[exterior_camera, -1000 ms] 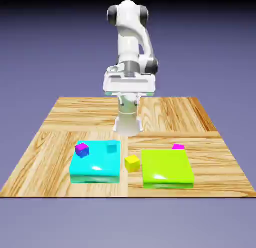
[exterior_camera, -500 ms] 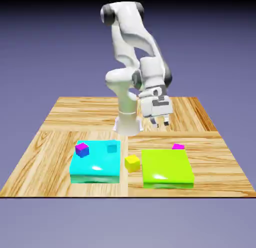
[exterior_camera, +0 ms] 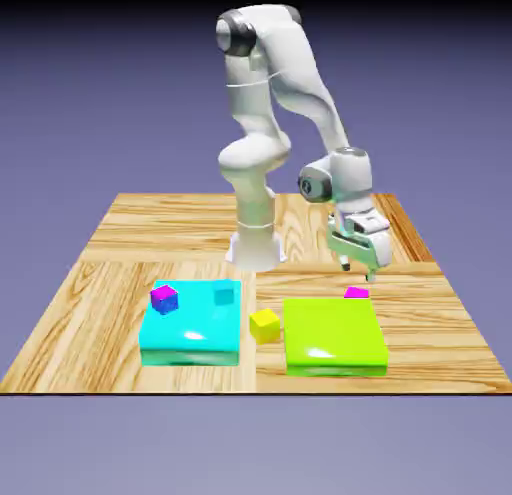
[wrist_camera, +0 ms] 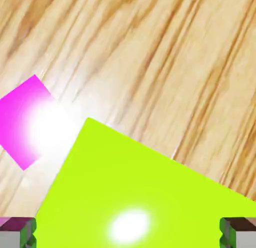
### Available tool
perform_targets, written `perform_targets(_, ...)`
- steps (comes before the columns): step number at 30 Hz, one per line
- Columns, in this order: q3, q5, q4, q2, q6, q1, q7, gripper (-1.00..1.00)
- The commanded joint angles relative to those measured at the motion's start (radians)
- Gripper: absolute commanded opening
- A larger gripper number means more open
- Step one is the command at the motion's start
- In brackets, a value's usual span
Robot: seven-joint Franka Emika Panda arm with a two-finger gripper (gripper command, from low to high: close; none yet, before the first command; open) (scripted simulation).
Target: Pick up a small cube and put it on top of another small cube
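Tool hanging above the tabletop, fingers spread wide, nothing between them. Fingertips grey, seen at the hand view's bottom corners, well apart.

Pink cube just below the tool in the exterior view, apart from it, resting on the tabletop against the far edge of the lime slab. Same pink cube straight above the tool's left fingertip in the hand view, partly washed out by a bright glare spot. Lime slab filling the space between the fingertips there, one corner pointing up toward bare wood.

Yellow cube down and toward the exterior view's left of the tool, on the tabletop in the gap between lime slab and cyan slab.

On the cyan slab, farther from the tool on the same side: teal cube near the far corner, and a cube with pink top and blue sides beyond it.

No brands, labels or writing readable on any surface.
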Motion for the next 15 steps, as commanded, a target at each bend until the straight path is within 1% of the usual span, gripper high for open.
perform_targets(1, -0.012, -0.007, -0.001, 0.015, -0.004, 0.033, -0.044, 0.0)
perform_targets(7, -0.082, -0.046, -0.008, 0.099, -0.029, 0.216, -0.286, 0.0)
perform_targets(8, -0.082, -0.046, -0.008, 0.099, -0.029, 0.216, -0.286, 0.0)
perform_targets(15, 0.111, 0.145, 0.034, 0.353, 0.181, 0.068, -0.415, 0.0)
